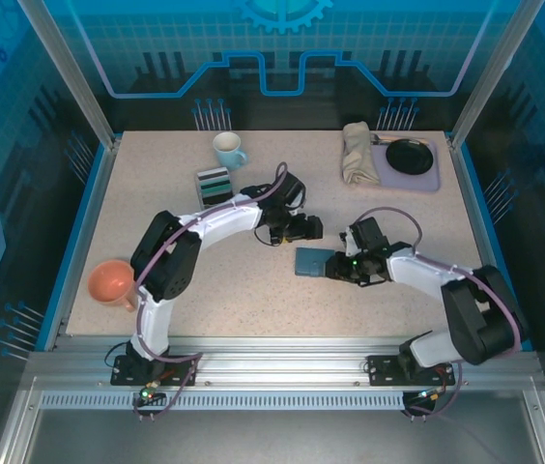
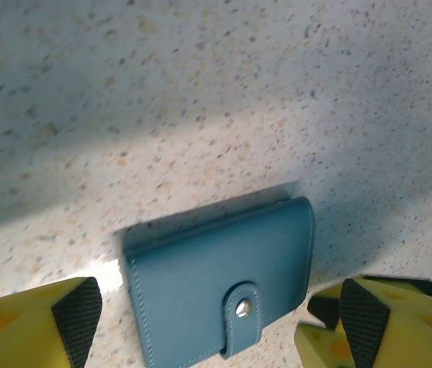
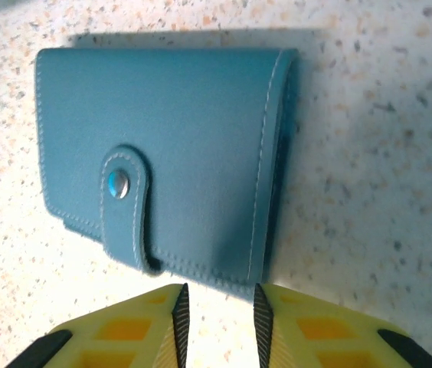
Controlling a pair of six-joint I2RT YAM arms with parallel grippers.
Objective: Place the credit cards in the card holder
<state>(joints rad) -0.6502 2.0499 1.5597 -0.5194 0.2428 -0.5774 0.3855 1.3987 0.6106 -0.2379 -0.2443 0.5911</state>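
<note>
The card holder (image 1: 311, 261) is a blue-teal wallet lying flat and snapped shut in the middle of the table. In the left wrist view the card holder (image 2: 216, 284) lies between my left gripper's (image 2: 216, 326) wide-open fingers (image 2: 74, 322), which touch nothing. My left gripper (image 1: 297, 230) hovers just behind the holder. My right gripper (image 1: 338, 265) sits at its right edge. Its fingertips (image 3: 179, 318) stand a narrow gap apart with only table between them, just short of the card holder's (image 3: 162, 153) stitched edge. The credit cards (image 1: 215, 180) stand in a pale grey rack at the back left.
A light blue mug (image 1: 229, 150) stands behind the rack. An orange cup (image 1: 111, 282) lies near the left edge. At the back right a lilac tray (image 1: 429, 179) carries a black bowl (image 1: 409, 155), with a folded beige cloth (image 1: 357, 153) beside it.
</note>
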